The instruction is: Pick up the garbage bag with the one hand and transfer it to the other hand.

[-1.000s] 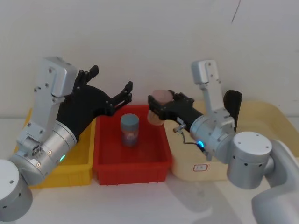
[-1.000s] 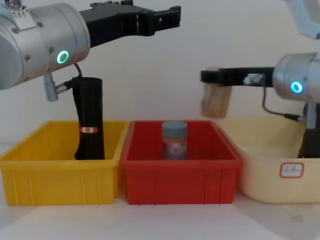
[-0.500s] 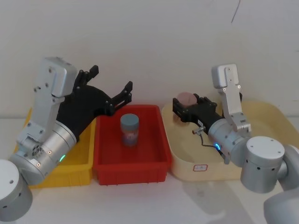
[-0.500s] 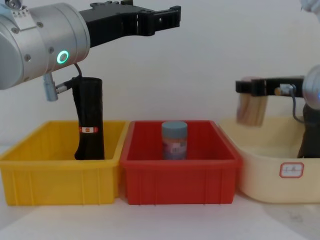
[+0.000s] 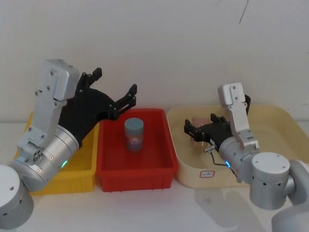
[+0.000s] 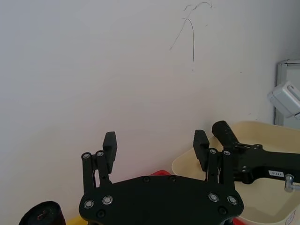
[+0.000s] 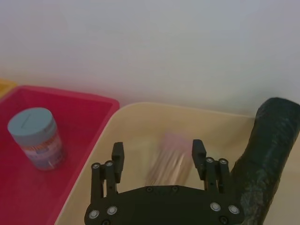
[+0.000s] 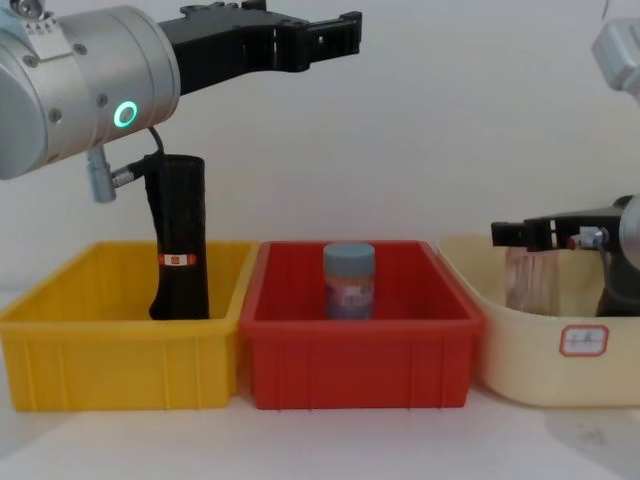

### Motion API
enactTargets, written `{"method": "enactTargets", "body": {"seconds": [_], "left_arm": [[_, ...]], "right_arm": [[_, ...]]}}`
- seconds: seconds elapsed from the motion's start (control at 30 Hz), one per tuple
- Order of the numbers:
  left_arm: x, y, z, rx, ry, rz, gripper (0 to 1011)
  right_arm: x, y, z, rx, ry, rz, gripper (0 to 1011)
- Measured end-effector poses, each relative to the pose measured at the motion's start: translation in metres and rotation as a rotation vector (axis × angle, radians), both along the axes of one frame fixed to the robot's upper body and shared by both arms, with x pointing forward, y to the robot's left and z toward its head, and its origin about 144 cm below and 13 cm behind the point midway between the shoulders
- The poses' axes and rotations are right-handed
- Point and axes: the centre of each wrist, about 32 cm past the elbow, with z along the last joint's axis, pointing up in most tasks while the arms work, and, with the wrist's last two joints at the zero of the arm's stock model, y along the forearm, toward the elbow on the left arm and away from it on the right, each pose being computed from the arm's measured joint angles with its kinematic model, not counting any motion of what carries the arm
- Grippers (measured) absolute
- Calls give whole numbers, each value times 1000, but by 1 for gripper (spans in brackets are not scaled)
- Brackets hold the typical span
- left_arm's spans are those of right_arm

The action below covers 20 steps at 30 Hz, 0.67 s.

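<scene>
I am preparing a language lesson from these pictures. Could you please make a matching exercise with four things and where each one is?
Things:
1. jar
2. labelled roll
3. garbage bag
4. left end effector

Places:
A. standing in the cream tub
B. standing in the yellow bin
C. raised high, open
D. standing in the red bin

Pairs: 1-D, 2-B, 3-A, 4-C
</scene>
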Motion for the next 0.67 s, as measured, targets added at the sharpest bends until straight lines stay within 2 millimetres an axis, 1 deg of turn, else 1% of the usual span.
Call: {"method": "enactTargets", "body": {"seconds": [0.1,0.23,0.37,0.67], "left_arm": [[0,0,0,0,0,0,1002],[0,0,0,0,0,0,1002],[0,0,0,0,0,0,1002],[0,0,0,0,0,0,1002]], "right_arm": [[-1,2,-2,-1,6,-4,949],[-2,4,-4,9,9,-6,1001],[-5,7,-2,35,1,-1,1001],[-19,25,8,118,-33,34,1001]]}}
